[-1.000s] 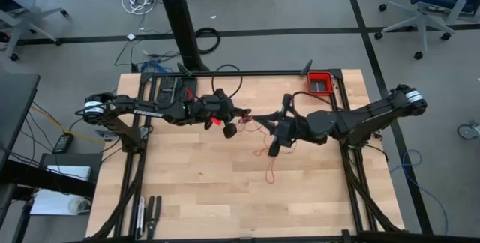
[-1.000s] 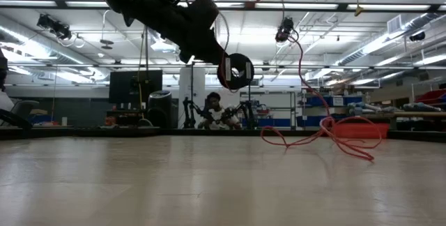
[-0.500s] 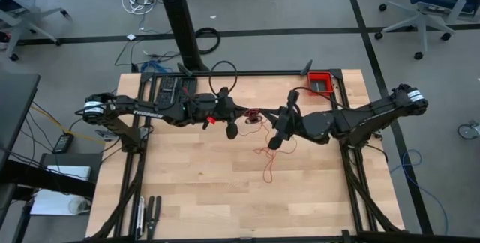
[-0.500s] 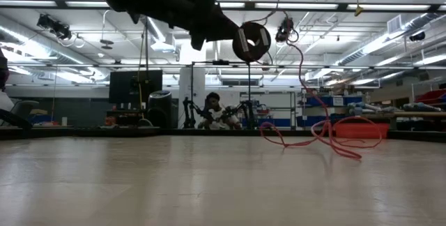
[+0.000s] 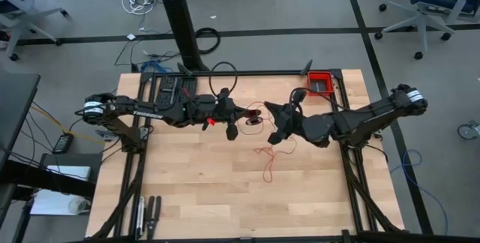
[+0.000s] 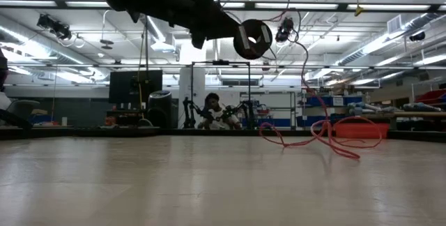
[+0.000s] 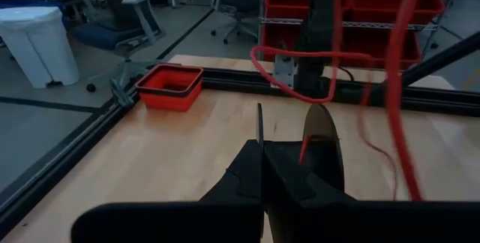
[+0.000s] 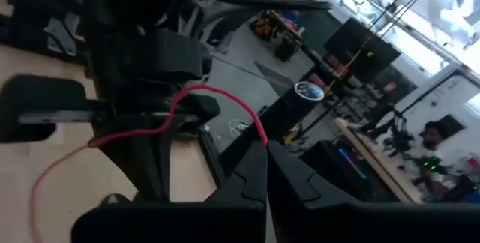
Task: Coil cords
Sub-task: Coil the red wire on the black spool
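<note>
The left gripper (image 5: 249, 115) hangs above the middle of the pale, plank-grained wooden table (image 5: 187, 190), its two dark matte fingers pressed together on the rim of a small dark spool of thin, bright red cord (image 5: 257, 115). In the left wrist view the string-like strand (image 7: 304, 147) leaves the pinched spool and loops in the air ahead of it.

Just to that gripper's right, nearly facing it, the right gripper (image 5: 271, 111) is clamped on the same cord, whose strand (image 8: 217, 97) arcs away from its closed black fingers (image 8: 251, 169).

From the two grips the cord drops below the right gripper to a loose, wavy tangle (image 6: 327, 137) on the tabletop. A red rectangular bin (image 5: 321, 83) with a glossy plastic look sits beyond the right gripper at the table's far edge. No readable writing shows anywhere.
</note>
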